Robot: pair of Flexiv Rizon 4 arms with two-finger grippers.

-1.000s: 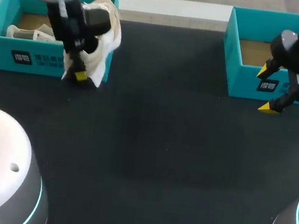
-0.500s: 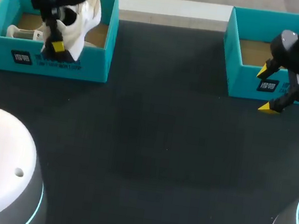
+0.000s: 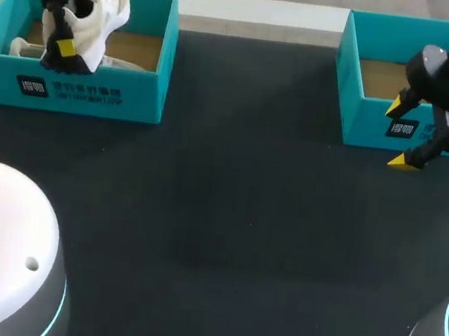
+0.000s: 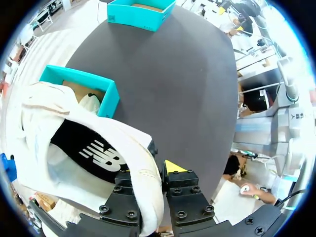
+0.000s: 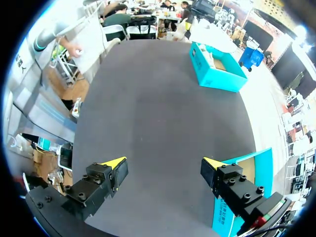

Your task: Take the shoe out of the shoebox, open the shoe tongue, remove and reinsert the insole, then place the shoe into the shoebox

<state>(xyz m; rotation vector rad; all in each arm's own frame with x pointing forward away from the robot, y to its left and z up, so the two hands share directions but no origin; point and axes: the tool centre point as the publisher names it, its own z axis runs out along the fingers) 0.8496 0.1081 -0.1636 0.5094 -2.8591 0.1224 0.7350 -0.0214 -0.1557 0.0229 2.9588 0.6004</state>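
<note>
Black table (image 3: 226, 218). Two teal shoeboxes on it: left box (image 3: 93, 93) at the far left corner, right box (image 3: 366, 113) at the far right edge. White shoe (image 3: 100, 8) hangs over the left box, clear of the table. A second shoe (image 3: 26, 46) lies inside that box. Left gripper (image 4: 154, 173) is clamped on the white shoe's edge, one finger each side. Right gripper (image 3: 401, 134) is spread wide and holds nothing, at the right box's front wall.
</note>
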